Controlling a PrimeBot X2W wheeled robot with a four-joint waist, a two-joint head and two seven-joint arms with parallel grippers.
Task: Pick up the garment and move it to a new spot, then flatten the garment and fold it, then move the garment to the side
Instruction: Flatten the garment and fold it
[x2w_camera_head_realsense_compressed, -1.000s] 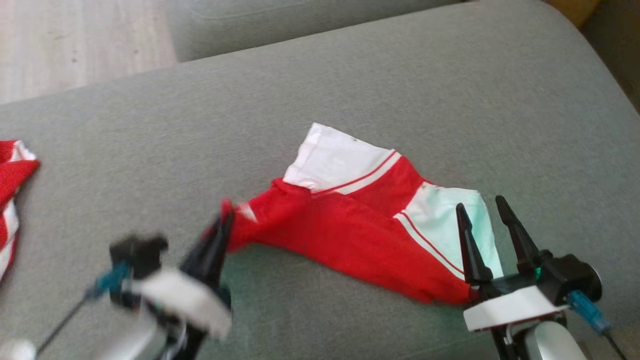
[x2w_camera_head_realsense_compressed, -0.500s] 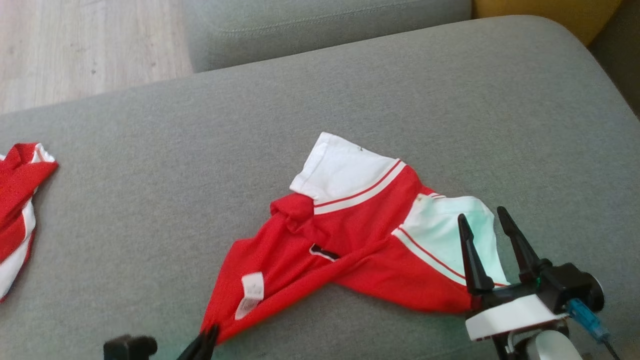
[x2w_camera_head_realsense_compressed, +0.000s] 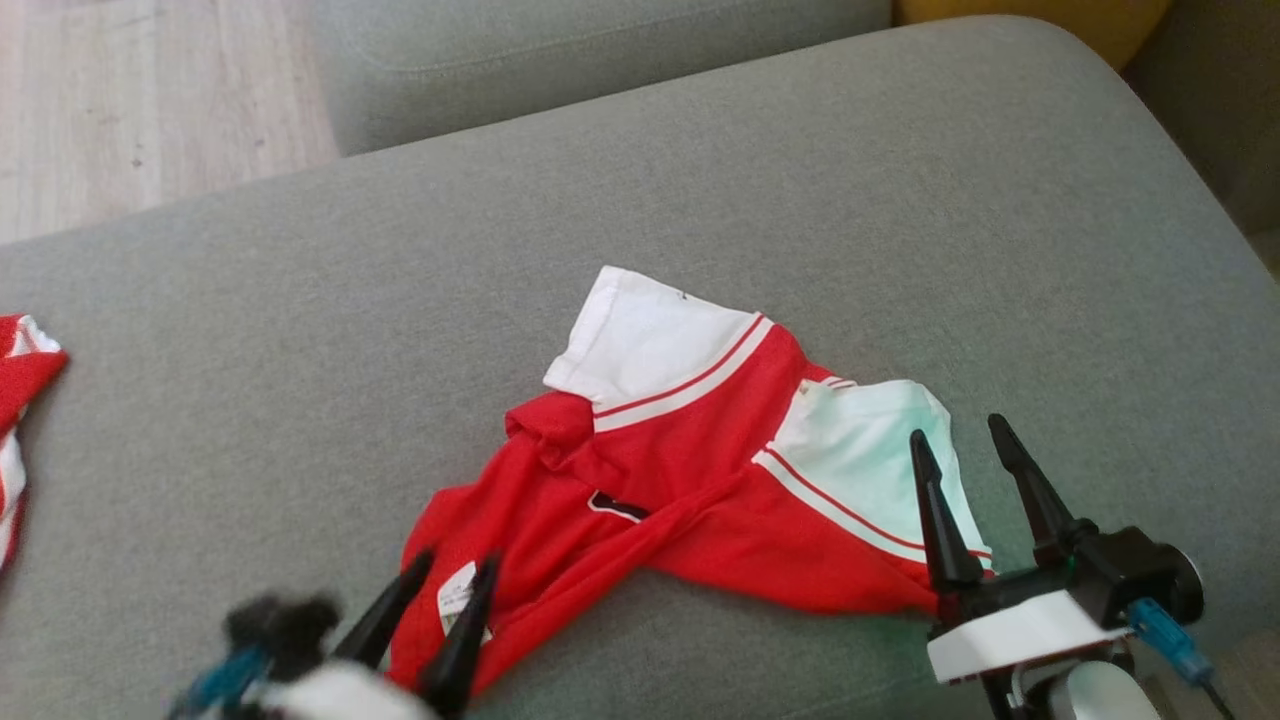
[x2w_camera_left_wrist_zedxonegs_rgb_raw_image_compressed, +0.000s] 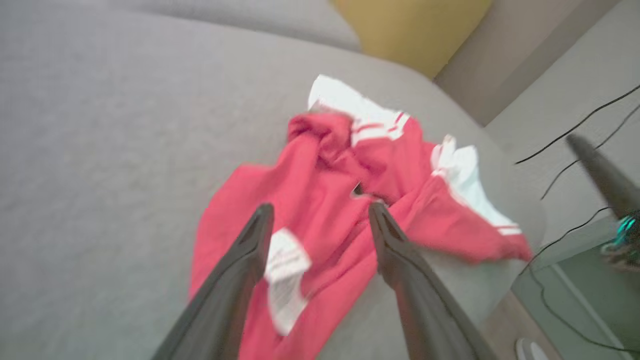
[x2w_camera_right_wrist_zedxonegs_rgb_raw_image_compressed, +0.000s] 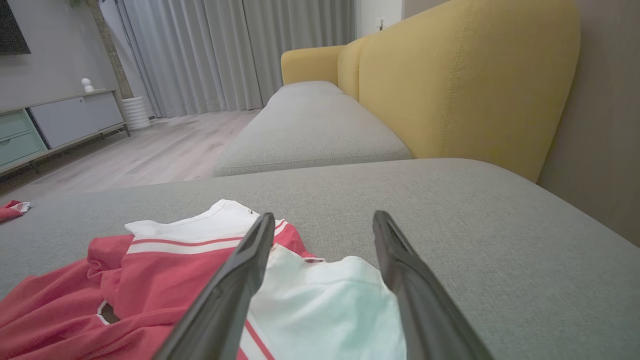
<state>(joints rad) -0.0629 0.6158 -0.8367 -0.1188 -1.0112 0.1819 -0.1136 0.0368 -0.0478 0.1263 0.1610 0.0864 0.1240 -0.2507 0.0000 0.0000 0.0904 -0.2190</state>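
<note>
Garment (x2w_camera_head_realsense_compressed: 690, 480), a red top with white sleeves and striped trim, lies bunched on the wide grey sofa seat (x2w_camera_head_realsense_compressed: 800, 200), towards its near right part. Pale wood floor (x2w_camera_head_realsense_compressed: 150, 100) shows beyond the far left edge, and a yellow backrest (x2w_camera_right_wrist_zedxonegs_rgb_raw_image_compressed: 465, 75) rises off to the right. At the seat's left edge sits another red-and-white cloth (x2w_camera_head_realsense_compressed: 20, 390), well apart from it. The garment's body is twisted into a ridge running from the collar down to the near hem, with the far sleeve (x2w_camera_head_realsense_compressed: 650, 330) pointing away and the right sleeve (x2w_camera_head_realsense_compressed: 860, 460) turned outward. The right gripper (x2w_camera_head_realsense_compressed: 955, 432) hangs over that right sleeve, fingers apart and nothing between them; whether it touches the fabric I cannot tell. The left gripper (x2w_camera_head_realsense_compressed: 457, 563) is at the near-left hem, fingers also spread, straddling the small white label (x2w_camera_head_realsense_compressed: 455, 600) and gripping nothing. To my eye the garment is at its new spot and the flattening is in hand, barely started. The next move would call for the left gripper alone to close on the garment — the right staying open and empty — and draw the twist out before any fold
</note>
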